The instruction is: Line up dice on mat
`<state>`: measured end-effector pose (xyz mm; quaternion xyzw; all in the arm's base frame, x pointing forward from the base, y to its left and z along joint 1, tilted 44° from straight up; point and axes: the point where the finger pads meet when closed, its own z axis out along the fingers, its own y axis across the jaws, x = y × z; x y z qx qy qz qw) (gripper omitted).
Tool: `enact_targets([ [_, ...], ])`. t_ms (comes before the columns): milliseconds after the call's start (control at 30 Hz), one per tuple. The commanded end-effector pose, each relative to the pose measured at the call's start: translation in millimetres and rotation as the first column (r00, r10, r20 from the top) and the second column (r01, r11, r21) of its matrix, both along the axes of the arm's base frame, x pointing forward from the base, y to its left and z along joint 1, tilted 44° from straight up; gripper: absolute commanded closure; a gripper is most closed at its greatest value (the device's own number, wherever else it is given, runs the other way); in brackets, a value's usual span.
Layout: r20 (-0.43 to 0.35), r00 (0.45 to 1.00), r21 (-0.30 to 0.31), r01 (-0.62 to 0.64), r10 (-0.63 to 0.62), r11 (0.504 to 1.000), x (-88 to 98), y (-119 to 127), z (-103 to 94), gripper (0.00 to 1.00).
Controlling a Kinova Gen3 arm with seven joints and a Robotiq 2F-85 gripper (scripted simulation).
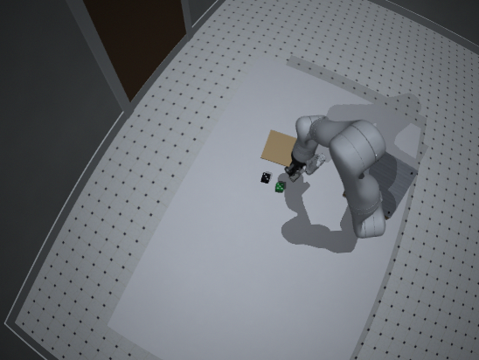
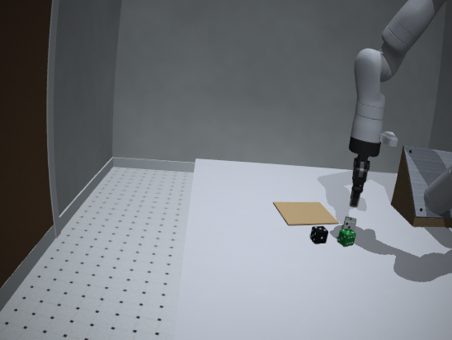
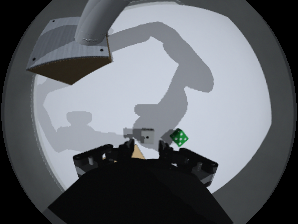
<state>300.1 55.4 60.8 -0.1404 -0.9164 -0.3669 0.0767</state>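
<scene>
Exterior view: black die (image 1: 266, 177) (image 2: 319, 234) near tan mat (image 1: 277, 148) (image 2: 305, 213) (image 3: 137, 153), out of wrist view; pincer (image 1: 291, 174) (image 2: 354, 205) (image 3: 146, 144) released, partly open.

It cannot be told what sort of room this is: beyond the claw (image 1: 294, 171) (image 2: 355, 191) (image 3: 146, 150) stand plain grey walls (image 1: 48, 131) (image 2: 231, 82), below it spreads a big pale table (image 1: 227, 253) (image 2: 247, 268) (image 3: 235, 100), and well off to its side lie a dotted tile floor (image 1: 144, 183) (image 2: 124, 247) and a dark brown door-like panel (image 1: 144, 35) (image 2: 22, 103)

Top and exterior views sharing the mat (image 1: 278, 148) (image 2: 306, 213).
</scene>
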Motion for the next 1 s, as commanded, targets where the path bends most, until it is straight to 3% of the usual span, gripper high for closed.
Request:
enact_targets([
  [0,-0.005,1.000,0.006,-0.004,0.004,1.000,-2.1,4.9,-3.4,0.54],
  [967,-0.005,1.000,0.006,-0.004,0.004,1.000,-3.2,22.8,-21.8,0.54],
])
